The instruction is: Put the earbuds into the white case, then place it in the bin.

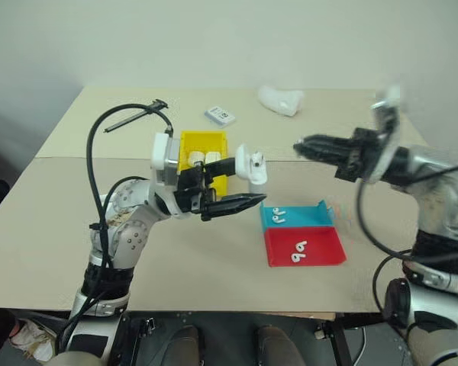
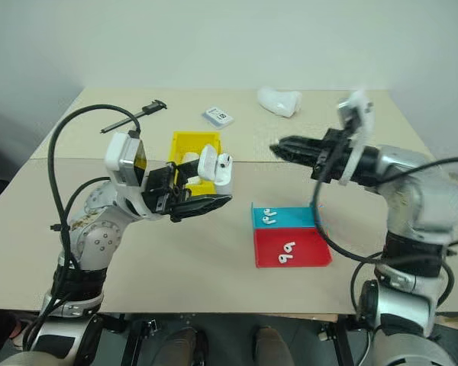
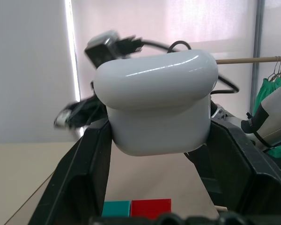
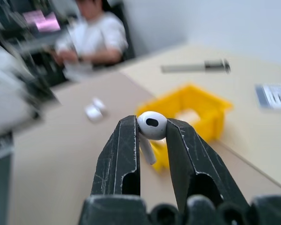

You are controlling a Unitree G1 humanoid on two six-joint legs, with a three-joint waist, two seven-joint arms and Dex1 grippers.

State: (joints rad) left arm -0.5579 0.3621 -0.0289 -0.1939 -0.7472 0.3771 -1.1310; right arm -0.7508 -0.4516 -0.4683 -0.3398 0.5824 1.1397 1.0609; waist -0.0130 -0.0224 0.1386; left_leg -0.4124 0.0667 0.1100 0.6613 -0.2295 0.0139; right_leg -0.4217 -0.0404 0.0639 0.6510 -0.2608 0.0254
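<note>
Beige worktop [image 1: 214,252] fills our head view: the left claw [image 1: 248,191] grips the open white case [image 1: 252,168] beside the bin [image 1: 202,149]. From our left wrist, case [image 3: 154,103] sits clamped. From our right wrist, right claw [image 4: 152,133] pinches one earbud [image 4: 151,127].

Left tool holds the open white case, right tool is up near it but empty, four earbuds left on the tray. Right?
Not quite. The right tool is not empty: the right wrist view shows an earbud pinched between its fingers. The rest holds: the left tool grips the open white case, and four earbuds lie on the tray.
</note>
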